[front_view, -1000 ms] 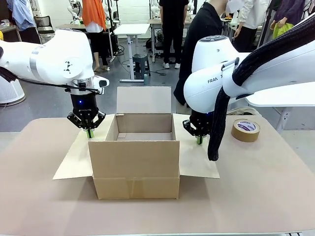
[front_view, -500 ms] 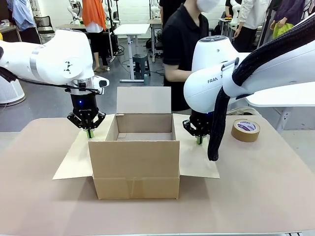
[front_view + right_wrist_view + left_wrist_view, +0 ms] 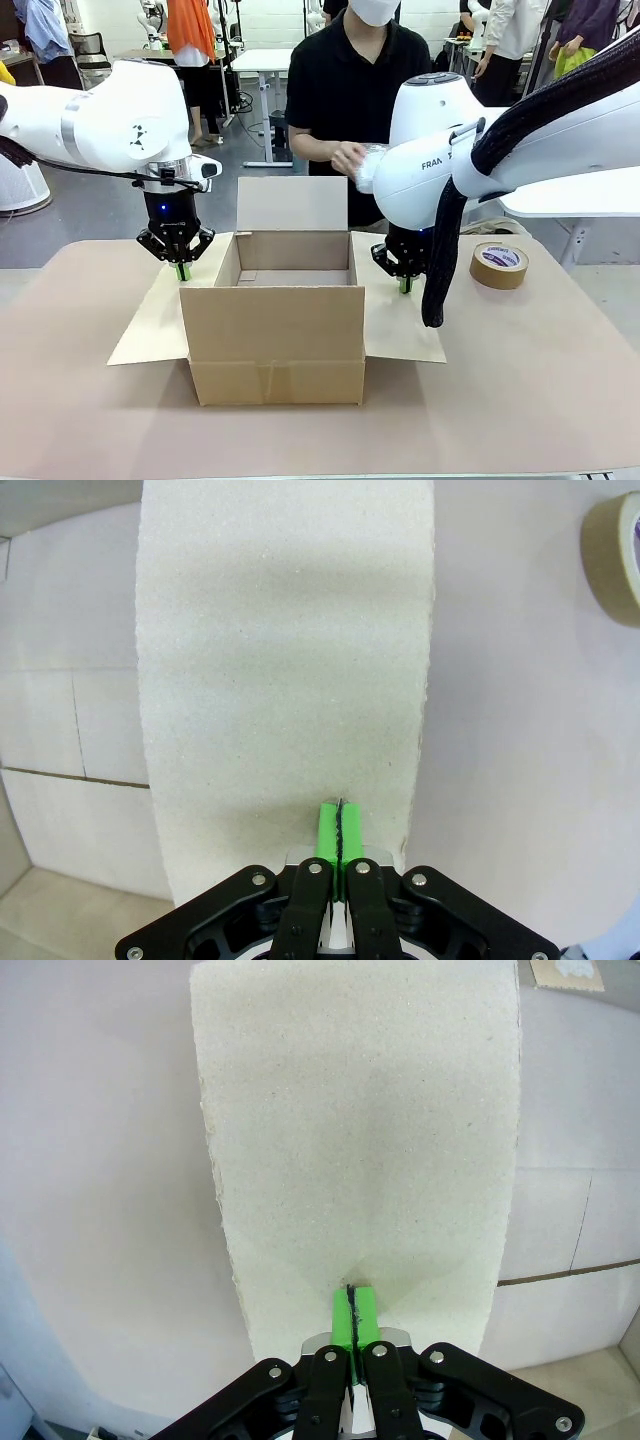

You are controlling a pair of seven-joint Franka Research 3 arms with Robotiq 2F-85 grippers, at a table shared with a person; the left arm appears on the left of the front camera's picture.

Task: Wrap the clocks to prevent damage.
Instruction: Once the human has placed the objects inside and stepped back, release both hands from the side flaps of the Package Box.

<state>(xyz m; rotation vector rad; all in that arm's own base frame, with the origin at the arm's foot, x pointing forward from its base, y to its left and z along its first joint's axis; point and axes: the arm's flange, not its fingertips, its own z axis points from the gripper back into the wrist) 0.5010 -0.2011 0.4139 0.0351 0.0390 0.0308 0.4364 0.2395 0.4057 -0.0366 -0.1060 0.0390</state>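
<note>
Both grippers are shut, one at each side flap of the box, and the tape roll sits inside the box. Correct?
No. The tape roll is not in the box; it lies on the table past the right flap, as the front view shows. The rest holds: the left gripper and right gripper are shut, one at each side flap.

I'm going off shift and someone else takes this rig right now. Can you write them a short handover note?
Left gripper: shut, empty, tips down at the left flap.
Right gripper: shut, empty, tips down at the right flap.
Cardboard box: mid-table, open, flaps spread; the visible inside is bare. Tape roll lies to the right.
Person's hand, far side, holds a clear-wrapped bundle; contents unclear.
Done: box open. Probably left: bundle into box, close, tape.
</note>
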